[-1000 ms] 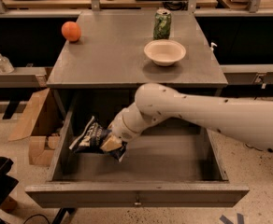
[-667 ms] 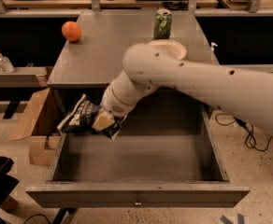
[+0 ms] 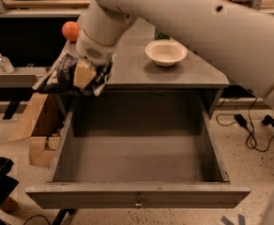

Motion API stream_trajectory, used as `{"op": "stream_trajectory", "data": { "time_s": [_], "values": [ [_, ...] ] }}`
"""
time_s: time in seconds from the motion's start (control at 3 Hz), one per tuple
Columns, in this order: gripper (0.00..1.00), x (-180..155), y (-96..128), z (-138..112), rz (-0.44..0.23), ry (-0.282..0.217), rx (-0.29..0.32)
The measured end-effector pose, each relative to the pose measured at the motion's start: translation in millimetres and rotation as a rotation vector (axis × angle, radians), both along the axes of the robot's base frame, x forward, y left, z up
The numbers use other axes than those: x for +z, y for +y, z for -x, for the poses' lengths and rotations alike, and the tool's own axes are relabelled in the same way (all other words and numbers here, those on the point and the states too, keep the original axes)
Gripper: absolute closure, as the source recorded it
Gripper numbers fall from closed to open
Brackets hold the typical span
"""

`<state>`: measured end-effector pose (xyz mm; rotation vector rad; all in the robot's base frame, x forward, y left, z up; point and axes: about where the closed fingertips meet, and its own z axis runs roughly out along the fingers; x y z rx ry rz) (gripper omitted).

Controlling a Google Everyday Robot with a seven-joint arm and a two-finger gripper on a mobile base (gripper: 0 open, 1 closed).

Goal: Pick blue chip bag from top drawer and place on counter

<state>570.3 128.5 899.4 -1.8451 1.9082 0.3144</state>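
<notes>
Gripping the blue chip bag point(image 3: 57, 77), the gripper point(image 3: 84, 74) hangs at the front left corner of the counter point(image 3: 141, 74), jaws clenched on the crinkled bag. Bag is in the air over the back left edge of the open top drawer point(image 3: 104, 196), off the drawer floor. On counter: white bowl point(image 3: 165, 52) right of centre, orange ball point(image 3: 71, 30) back left, green can point(image 3: 160, 33) mostly hidden behind arm. Cardboard box point(image 3: 36, 125) on floor, left of drawer.
</notes>
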Motion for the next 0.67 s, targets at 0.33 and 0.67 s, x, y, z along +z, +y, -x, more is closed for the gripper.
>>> {"op": "stream_trajectory", "data": {
  "time_s": [0.33, 0.67],
  "values": [
    [1.00, 28.6, 7.9, -28.2, 0.073, -0.012, 0.026],
    [1.00, 52.7, 10.6, -72.1, 0.122, -0.068, 0.018]
  ]
}}
